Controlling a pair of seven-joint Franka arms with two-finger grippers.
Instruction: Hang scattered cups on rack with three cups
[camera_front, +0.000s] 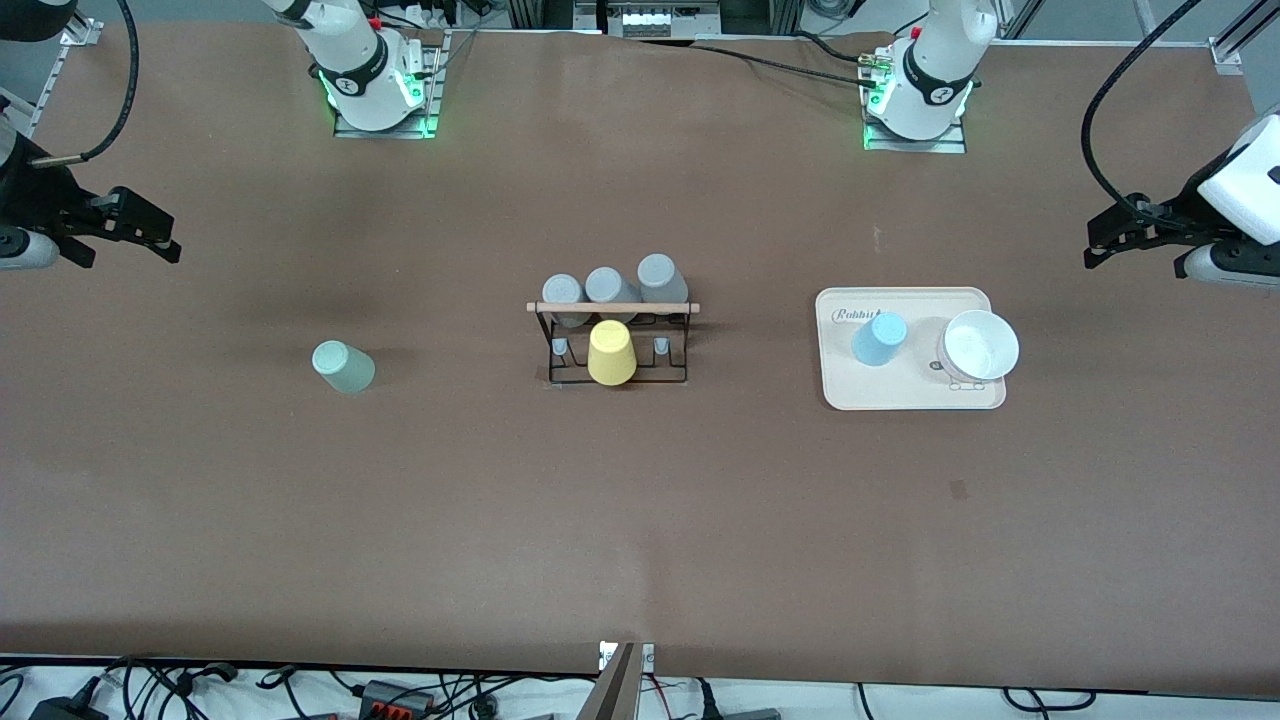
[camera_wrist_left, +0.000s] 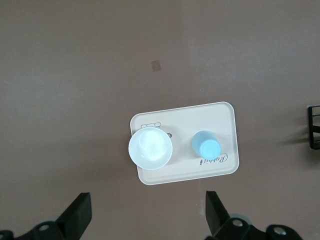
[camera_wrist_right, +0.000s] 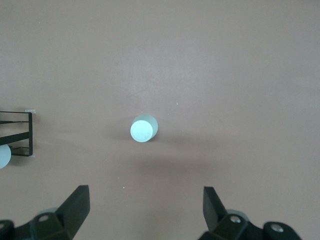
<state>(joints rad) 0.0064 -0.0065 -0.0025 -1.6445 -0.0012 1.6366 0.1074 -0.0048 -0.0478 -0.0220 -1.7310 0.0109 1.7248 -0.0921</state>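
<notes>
The black wire rack (camera_front: 680, 345) with a wooden rod (camera_front: 612, 307) stands at the table's middle. It holds three grey cups (camera_front: 607, 287) and a yellow cup (camera_front: 611, 353). The pale mint cup (camera_front: 343, 366) stands alone on the table toward the right arm's end, and it also shows in the right wrist view (camera_wrist_right: 144, 128). The light blue cup (camera_front: 879, 338) stands on a cream tray (camera_front: 915, 400), and it also shows in the left wrist view (camera_wrist_left: 205, 146). My right gripper (camera_front: 132, 258) (camera_wrist_right: 145, 210) is open and empty, up in the air. My left gripper (camera_front: 1135, 262) (camera_wrist_left: 148, 215) is open and empty.
A white bowl (camera_front: 978, 346) (camera_wrist_left: 150, 148) sits on the tray (camera_wrist_left: 225, 115) beside the blue cup. The rack's edge shows in both wrist views (camera_wrist_left: 314, 127) (camera_wrist_right: 22, 132). Cables run along the table's near edge.
</notes>
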